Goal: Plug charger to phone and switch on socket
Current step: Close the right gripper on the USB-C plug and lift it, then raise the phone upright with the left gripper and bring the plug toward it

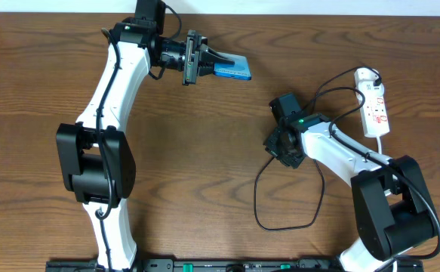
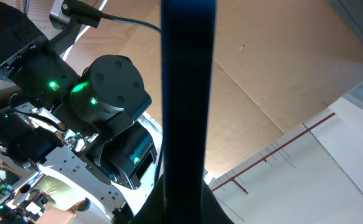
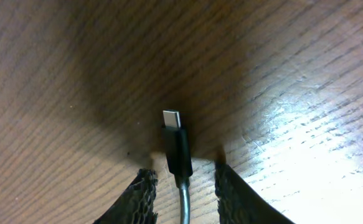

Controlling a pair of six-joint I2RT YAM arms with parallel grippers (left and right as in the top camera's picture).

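The phone (image 1: 232,70) is held off the table at the top, blue screen up, with my left gripper (image 1: 210,60) shut on its near end. In the left wrist view the phone (image 2: 187,93) shows edge-on as a dark upright bar between my left gripper's (image 2: 185,202) dark fingers. The charger's black plug (image 3: 176,146) lies flat on the wood, metal tip pointing away. My right gripper (image 3: 182,173) straddles it, jaws open with a gap on each side. The charger cable (image 1: 259,204) loops across the table to the socket (image 1: 376,109), a white strip at the right.
The right arm's base (image 1: 393,219) stands at the lower right and the left arm's base (image 1: 95,162) at the left. The socket's thick white cord (image 1: 384,147) runs down beside the right arm. Bare wooden tabletop (image 1: 204,166) lies between the arms.
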